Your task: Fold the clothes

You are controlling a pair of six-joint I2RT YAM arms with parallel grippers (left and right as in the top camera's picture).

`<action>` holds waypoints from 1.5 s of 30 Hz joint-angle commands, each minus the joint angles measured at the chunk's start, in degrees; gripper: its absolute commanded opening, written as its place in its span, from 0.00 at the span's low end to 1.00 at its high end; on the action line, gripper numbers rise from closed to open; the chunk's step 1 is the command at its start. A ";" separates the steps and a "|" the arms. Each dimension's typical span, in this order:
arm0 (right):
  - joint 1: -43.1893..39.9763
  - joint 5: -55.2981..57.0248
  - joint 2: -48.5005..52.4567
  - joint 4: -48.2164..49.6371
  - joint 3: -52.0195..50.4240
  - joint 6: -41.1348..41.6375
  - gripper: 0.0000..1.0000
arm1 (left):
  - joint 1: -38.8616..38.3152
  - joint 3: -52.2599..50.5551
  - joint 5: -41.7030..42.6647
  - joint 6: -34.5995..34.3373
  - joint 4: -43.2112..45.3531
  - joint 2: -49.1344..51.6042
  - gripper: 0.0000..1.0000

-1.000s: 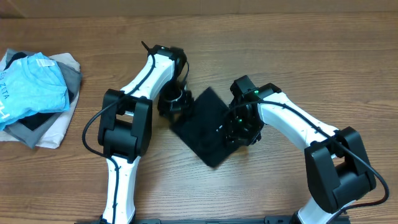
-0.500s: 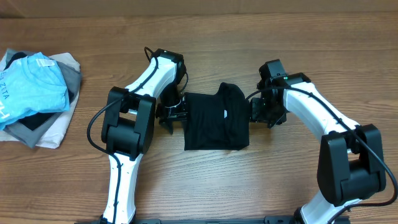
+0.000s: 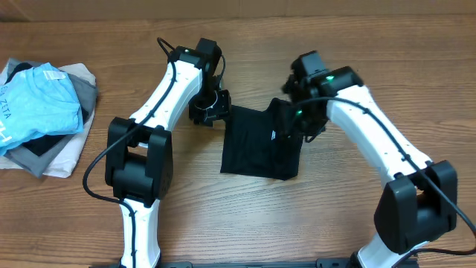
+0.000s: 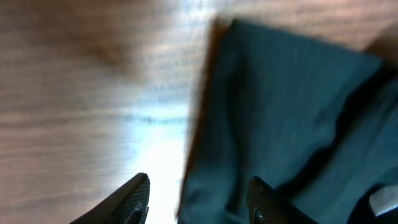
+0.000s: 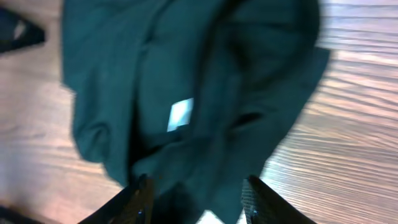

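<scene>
1. The black garment (image 3: pixel 256 141) lay mid-way across the table (image 3: pixel 357 45), a rough rectangle with its right side bunched, so the fold looked unfinished.
2. The left gripper (image 4: pixel 199 194) stood open at its upper-left corner, holding nothing.
3. The right gripper (image 5: pixel 194 190) hung open over the bunched side, empty.
4. The pile (image 3: pixel 44 112) at the left lay folded.

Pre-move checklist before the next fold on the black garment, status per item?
1. left tool open: ok, fingers either side of the black garment edge.
2. right tool open: ok, fingers apart above bunched cloth.
3. Garment lying flat: not ok, right side rumpled, white tag showing.
4. Garment apart from the clothes pile: ok, pile sits at far left.
5. Either tool touching the cloth: cannot tell, both wrist views are blurred.
</scene>
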 commanded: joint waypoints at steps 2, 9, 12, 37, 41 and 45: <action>3.93 -0.57 -0.48 1.33 -0.74 -0.37 0.50 | 0.22 0.57 -0.72 -1.73 4.85 -0.55 0.59; 4.98 1.90 -0.04 2.84 -5.33 3.65 0.48 | -0.63 0.28 -1.75 0.37 12.37 -0.44 0.68; 4.98 1.73 -0.02 2.84 -6.58 3.65 0.44 | -0.63 0.28 -2.49 0.35 13.07 -0.42 0.68; 0.39 26.32 -0.02 -4.96 -10.84 27.67 0.27 | -3.15 0.02 -2.62 1.88 9.97 9.20 0.65; 0.39 26.21 -0.28 -7.52 -9.16 24.46 0.42 | -3.15 0.04 -2.49 1.88 8.48 9.18 0.56; 0.28 26.56 -2.10 -10.08 -3.45 22.82 0.45 | -2.29 0.17 -1.46 1.86 6.29 8.17 0.52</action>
